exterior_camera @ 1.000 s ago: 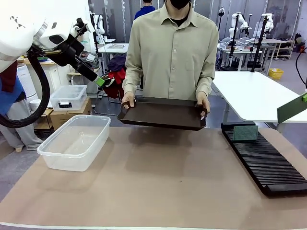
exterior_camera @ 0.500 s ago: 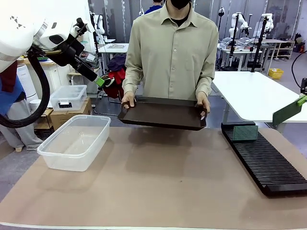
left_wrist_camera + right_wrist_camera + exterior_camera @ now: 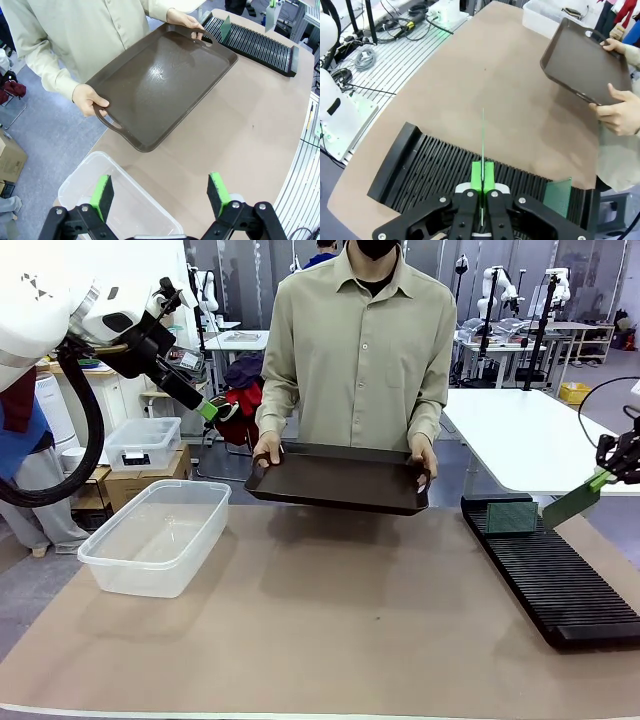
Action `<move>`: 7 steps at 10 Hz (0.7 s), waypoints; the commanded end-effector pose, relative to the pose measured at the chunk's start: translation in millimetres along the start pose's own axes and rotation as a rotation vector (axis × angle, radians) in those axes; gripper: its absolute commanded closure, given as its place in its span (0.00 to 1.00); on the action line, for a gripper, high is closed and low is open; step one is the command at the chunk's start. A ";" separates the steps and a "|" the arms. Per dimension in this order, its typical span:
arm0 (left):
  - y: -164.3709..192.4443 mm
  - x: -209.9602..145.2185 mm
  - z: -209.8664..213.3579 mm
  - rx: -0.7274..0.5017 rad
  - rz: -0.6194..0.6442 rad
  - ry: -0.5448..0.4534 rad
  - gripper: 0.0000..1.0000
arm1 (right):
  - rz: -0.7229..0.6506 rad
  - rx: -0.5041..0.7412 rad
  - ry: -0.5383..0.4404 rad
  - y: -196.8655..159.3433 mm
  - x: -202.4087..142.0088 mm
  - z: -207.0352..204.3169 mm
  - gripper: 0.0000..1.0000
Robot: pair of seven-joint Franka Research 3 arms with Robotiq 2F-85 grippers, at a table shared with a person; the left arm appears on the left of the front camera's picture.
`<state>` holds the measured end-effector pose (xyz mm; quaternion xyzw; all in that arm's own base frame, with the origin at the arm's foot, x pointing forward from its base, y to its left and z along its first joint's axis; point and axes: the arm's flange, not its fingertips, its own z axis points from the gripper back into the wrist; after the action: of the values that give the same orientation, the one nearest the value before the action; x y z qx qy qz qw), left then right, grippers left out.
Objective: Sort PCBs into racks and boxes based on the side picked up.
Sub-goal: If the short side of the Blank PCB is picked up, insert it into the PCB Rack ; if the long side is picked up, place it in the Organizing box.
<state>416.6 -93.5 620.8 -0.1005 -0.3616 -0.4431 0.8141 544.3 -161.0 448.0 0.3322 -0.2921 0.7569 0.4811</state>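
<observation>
While the right gripper [image 3: 482, 172] is clamped on a thin green rectangular board [image 3: 571, 502] above the long black slotted rack [image 3: 552, 570], the board tilts, long axis sloping down toward the person. The left gripper [image 3: 161, 194] hangs open over the clear plastic tub [image 3: 155, 535].

i see a dark brown handled plastic serving tray [image 3: 340, 478] held level above the far edge of the tan table mat [image 3: 330, 630]. behind it stands a person in a khaki button shirt [image 3: 362, 350]. a small lidded clear storage bin [image 3: 143, 443] sits on a cardboard carton [image 3: 145, 480] at far left.
</observation>
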 end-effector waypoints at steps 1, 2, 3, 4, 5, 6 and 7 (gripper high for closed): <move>0.3 -2.3 -0.3 -0.001 0.007 0.002 0.00 | 0.009 -0.013 0.003 -0.7 -10.9 -18.0 0.98; 0.3 -2.3 -0.3 -0.001 0.007 0.002 0.00 | 0.009 -0.063 0.018 -5.1 -17.0 -25.8 0.98; 0.3 -2.3 -0.3 -0.001 0.007 0.002 0.00 | 0.022 -0.061 0.014 -3.8 -20.3 -32.1 0.98; 0.3 -2.3 -0.3 -0.001 0.007 0.002 0.00 | 0.039 -0.036 0.023 -1.3 -22.5 -38.4 0.98; 0.3 -2.3 -0.3 -0.001 0.007 0.002 0.00 | 0.030 -0.025 -0.009 -1.6 -27.8 -43.0 0.98; 0.3 -2.3 -0.3 -0.001 0.007 0.002 0.00 | -0.052 -0.008 -0.174 -1.5 -24.0 -31.4 0.98; 0.3 -2.3 -0.3 -0.001 0.007 0.002 0.00 | 0.001 -0.020 0.004 -3.9 -26.9 -32.9 0.98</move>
<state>416.6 -93.6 620.8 -0.1006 -0.3616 -0.4431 0.8141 544.5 -148.0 403.2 0.3544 -0.3067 0.7438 0.4766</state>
